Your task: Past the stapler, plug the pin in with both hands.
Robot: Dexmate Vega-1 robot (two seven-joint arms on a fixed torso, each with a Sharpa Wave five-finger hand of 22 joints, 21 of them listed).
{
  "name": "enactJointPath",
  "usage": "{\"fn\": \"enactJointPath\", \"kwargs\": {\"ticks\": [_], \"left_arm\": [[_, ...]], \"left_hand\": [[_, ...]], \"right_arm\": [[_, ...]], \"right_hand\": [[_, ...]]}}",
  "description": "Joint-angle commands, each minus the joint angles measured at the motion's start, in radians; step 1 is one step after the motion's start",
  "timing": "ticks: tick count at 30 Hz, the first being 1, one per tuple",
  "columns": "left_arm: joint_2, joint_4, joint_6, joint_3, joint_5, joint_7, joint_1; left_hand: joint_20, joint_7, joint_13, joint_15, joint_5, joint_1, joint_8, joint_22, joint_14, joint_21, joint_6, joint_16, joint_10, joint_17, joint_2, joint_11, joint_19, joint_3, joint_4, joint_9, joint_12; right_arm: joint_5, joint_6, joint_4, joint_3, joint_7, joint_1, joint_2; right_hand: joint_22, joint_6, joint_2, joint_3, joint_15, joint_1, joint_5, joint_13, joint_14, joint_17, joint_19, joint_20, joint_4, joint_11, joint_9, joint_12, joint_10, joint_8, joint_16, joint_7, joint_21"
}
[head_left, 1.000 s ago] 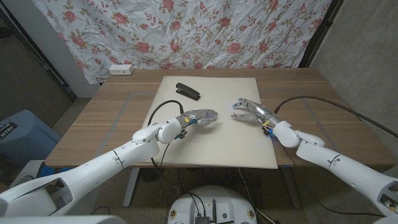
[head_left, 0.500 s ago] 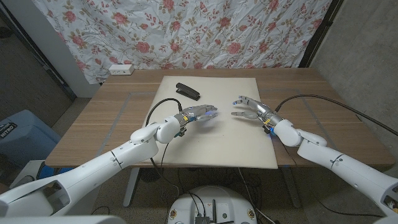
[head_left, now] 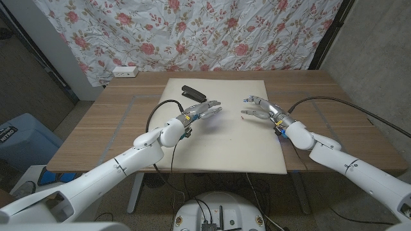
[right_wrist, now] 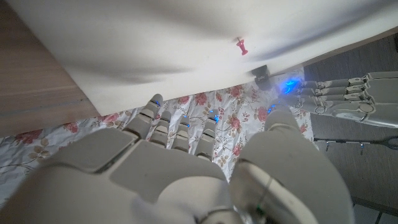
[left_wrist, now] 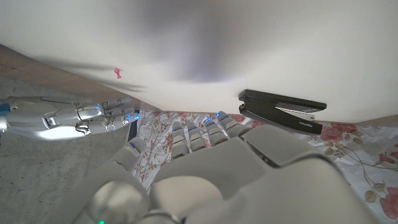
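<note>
Worktop (head_left: 115, 122) of wood carried a white board (head_left: 225, 151) under both hands. Black stapler (head_left: 194, 94) lay on the board's far part, just beyond the left hand (head_left: 204, 110) and a little to its outer side, apart from the fingertips. A white power strip (head_left: 124, 71) sat at the worktop's far corner, well beyond the left hand, in front of a floral cloth (head_left: 192, 32) hung behind. A black cable (head_left: 340, 104) trailed over the worktop past the right arm, and another looped beside the left forearm. Nothing but the pink pin was in the gap between the two hands.

Pink pin (right_wrist: 241, 45) was only a small speck in the head view. In the right wrist view it lay on the board beyond the right hand's fingertips, clear of them; in the left wrist view the same pin (left_wrist: 117, 73) lay near the right hand (left_wrist: 68, 116), off to the side of the left hand's fingers. Whether it stood on its head or lay on its side could not be told. The stapler (left_wrist: 283, 110) showed in the left wrist view close ahead of the left fingers.

Left hand hovered over the board with fingers extended and slightly apart, holding nothing. Right hand (head_left: 259, 109) hovered likewise, fingers loosely spread with thumb apart, holding nothing. Both palms were visible in the wrist views, which looked along the palm sides of the hands.
</note>
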Motion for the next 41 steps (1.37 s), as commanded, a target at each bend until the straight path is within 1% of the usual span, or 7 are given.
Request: {"fn": "enactJointPath", "kwargs": {"ticks": [1,7,17,21,26,34,41], "left_arm": [[-0.006,0.023,-0.034,-0.049,-0.077,0.088,0.019],[-0.017,0.059,-0.074,-0.074,-0.133,0.124,0.021],[-0.027,0.107,-0.146,-0.131,-0.254,0.164,0.039],[-0.029,0.132,-0.169,-0.147,-0.286,0.176,0.037],[-0.042,0.171,-0.205,-0.161,-0.326,0.194,0.032],[-0.104,0.260,-0.252,-0.161,-0.358,0.263,0.016],[-0.154,0.309,-0.283,-0.163,-0.391,0.317,0.014]], "left_hand": [[-0.110,0.002,0.001,-0.073,-0.001,0.011,0.007,0.004,0.009,0.007,0.008,0.004,0.008,0.002,0.104,0.000,0.008,0.010,0.000,0.004,0.005],[-0.110,0.007,0.001,-0.071,-0.002,0.013,0.007,0.003,0.010,0.006,0.011,0.003,0.008,0.002,0.103,0.000,0.010,0.013,-0.002,0.004,0.003],[-0.108,0.012,0.001,-0.063,-0.002,0.017,0.005,0.003,0.010,0.003,0.010,0.001,0.007,0.001,0.102,0.007,0.012,0.020,-0.009,0.004,0.001],[-0.107,0.016,0.001,-0.062,-0.003,0.020,0.003,0.003,0.010,0.001,0.009,0.000,0.005,0.000,0.101,0.008,0.012,0.024,-0.012,0.003,0.000],[-0.104,0.019,0.001,-0.059,-0.003,0.023,0.001,0.003,0.008,0.000,0.005,-0.002,0.002,0.000,0.102,0.012,0.013,0.028,-0.016,0.003,-0.001],[-0.099,0.024,0.001,-0.055,-0.003,0.026,0.001,0.003,0.006,-0.001,0.006,-0.003,-0.001,0.000,0.103,0.016,0.017,0.034,-0.020,0.003,-0.003],[-0.097,0.024,0.001,-0.055,-0.004,0.027,0.001,0.003,0.008,0.002,0.006,-0.002,0.000,0.000,0.103,0.016,0.027,0.038,-0.022,0.003,-0.002]], "right_arm": [[0.053,-0.006,-0.015,0.036,-0.010,-0.021,0.005],[0.076,-0.016,-0.027,0.047,0.007,-0.021,-0.001],[0.119,-0.033,-0.026,0.057,0.015,-0.010,0.022],[0.132,-0.038,-0.016,0.058,0.017,0.001,0.033],[0.179,-0.031,0.007,0.064,0.041,0.016,0.047],[0.252,0.016,0.079,0.076,0.049,0.037,0.087],[0.293,-0.001,0.077,0.088,0.049,0.033,0.091]], "right_hand": [[0.001,-0.011,0.016,0.002,-0.023,-0.014,-0.003,-0.002,0.004,0.000,0.017,-0.016,0.009,-0.001,0.001,0.008,0.012,-0.011,0.000,0.008,0.007],[-0.001,-0.063,0.043,-0.001,-0.059,-0.050,-0.003,-0.008,-0.004,-0.010,0.011,-0.042,0.021,-0.009,-0.002,0.006,0.018,-0.047,-0.009,0.038,-0.001],[-0.002,-0.097,0.052,-0.004,-0.061,-0.071,-0.003,-0.013,-0.004,-0.018,0.008,-0.053,0.025,-0.007,-0.002,0.001,0.014,-0.063,-0.013,0.046,-0.004],[-0.003,-0.120,0.058,-0.008,-0.059,-0.088,-0.004,-0.015,-0.002,-0.023,0.007,-0.055,0.030,-0.004,-0.003,-0.001,0.013,-0.071,-0.015,0.066,-0.005],[-0.003,-0.125,0.066,-0.011,-0.059,-0.105,-0.005,-0.018,0.002,-0.025,0.008,-0.053,0.037,0.001,-0.004,-0.001,0.017,-0.071,-0.015,0.082,-0.006],[-0.003,-0.115,0.093,-0.012,-0.055,-0.136,-0.007,-0.021,0.010,-0.029,0.012,-0.056,0.053,0.009,-0.005,-0.001,0.024,-0.065,-0.013,0.096,-0.005],[-0.003,-0.106,0.102,-0.014,-0.053,-0.151,-0.008,-0.022,0.021,-0.032,0.018,-0.055,0.057,0.016,-0.005,0.001,0.035,-0.062,-0.011,0.103,-0.004]]}}
